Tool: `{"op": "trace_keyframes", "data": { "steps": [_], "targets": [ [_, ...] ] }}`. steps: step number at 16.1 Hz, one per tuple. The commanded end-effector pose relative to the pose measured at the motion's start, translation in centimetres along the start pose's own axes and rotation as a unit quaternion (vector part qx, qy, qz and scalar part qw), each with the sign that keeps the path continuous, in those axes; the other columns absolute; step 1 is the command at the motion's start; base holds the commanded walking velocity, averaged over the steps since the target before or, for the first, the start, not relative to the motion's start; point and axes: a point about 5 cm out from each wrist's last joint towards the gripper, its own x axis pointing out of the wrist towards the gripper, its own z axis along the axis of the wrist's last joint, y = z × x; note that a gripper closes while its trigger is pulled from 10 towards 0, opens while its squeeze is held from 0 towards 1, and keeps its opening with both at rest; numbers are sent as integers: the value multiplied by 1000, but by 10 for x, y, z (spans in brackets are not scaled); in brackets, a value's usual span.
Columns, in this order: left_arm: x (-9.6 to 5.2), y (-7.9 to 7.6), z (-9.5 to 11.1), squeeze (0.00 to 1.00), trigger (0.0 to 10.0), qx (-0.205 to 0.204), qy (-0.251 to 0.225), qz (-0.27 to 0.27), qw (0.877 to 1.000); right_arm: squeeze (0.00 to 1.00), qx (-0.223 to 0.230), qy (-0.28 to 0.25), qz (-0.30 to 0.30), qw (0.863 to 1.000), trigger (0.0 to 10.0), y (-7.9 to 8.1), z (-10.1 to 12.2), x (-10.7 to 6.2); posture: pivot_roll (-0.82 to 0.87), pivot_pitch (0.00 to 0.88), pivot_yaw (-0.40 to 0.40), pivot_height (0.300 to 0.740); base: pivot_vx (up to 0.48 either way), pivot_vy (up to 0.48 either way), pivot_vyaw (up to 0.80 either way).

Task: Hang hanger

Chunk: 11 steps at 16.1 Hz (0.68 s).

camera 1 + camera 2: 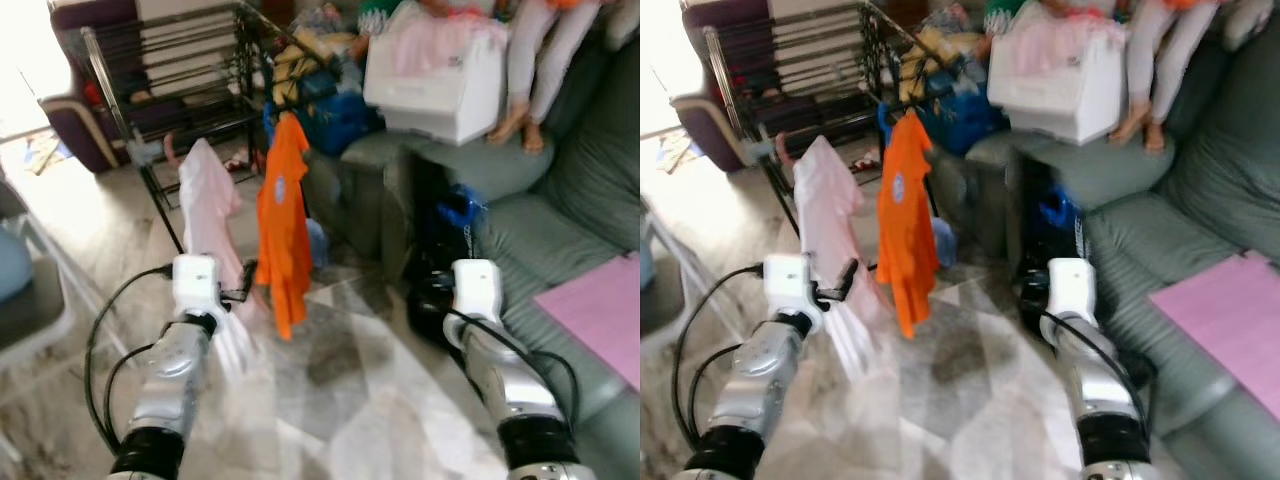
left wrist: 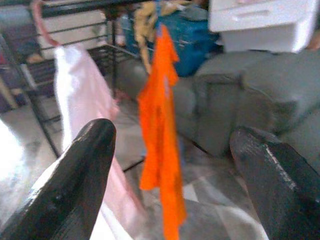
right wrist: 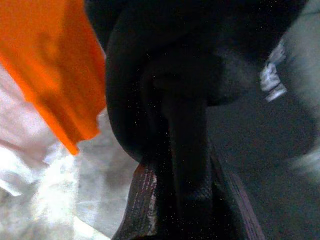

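A pale pink garment (image 1: 207, 205) hangs on a pink hanger (image 2: 42, 25) whose hook sits over the rail of a dark drying rack (image 1: 110, 90). Beside it on the same rack hangs an orange shirt (image 1: 283, 220). My left gripper (image 2: 172, 135) is open, its fingers (image 2: 85, 165) spread wide. It is held just before the lower part of the pink garment, apart from it, and the orange shirt shows between the fingers. My right gripper (image 1: 432, 298) is low by the sofa's front, and its fingers (image 3: 175, 125) hold a black garment.
A grey-green sofa (image 1: 590, 170) runs along the right with a pink sheet (image 1: 600, 305) on it. A white plastic drawer box (image 1: 440, 80) and a person's legs (image 1: 535, 70) rest on the sofa's far end. A blue bag (image 1: 335, 115) sits behind the rack, and a white chair (image 1: 30, 290) stands at the left.
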Motion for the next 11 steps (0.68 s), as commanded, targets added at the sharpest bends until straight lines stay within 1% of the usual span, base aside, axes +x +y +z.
{"op": "trace_keyframes", "data": {
  "steps": [1, 3, 6, 8, 9, 11],
  "targets": [
    [2, -3, 2, 0, 10000, 1, 1, -3, 1000, 0, -4, -20, -2, 1000, 10000, -5, 10, 0, -192, 0, 92, 740, 458, 0, 750],
    [2, -3, 1, 0, 10000, 0, 4, 0, 1000, 0, -8, -9, 6, 1000, 10000, -6, 9, 1, -190, 0, 92, 740, 444, 0, 756],
    [3, -3, 1, 0, 10000, 2, 7, 2, 1000, 0, -10, -6, 8, 1000, 10000, -5, 9, 2, -189, 0, 92, 740, 436, 0, 765],
    [3, -4, 1, 0, 10000, 7, 10, 1, 1000, 0, -19, 2, 12, 1000, 10000, -6, 8, 3, -188, 0, 93, 740, 435, 0, 0],
    [4, -4, 1, 0, 10000, 7, 10, 0, 1000, 0, -10, 1, 9, 1000, 10000, -6, 8, 3, -188, 0, 94, 740, 435, 0, 0],
    [4, -5, 1, 0, 10000, 11, 11, -1, 1000, 0, -12, 2, 4, 1000, 10000, -9, 9, 4, -188, 0, 94, 740, 472, 0, 0]
  ]
}}
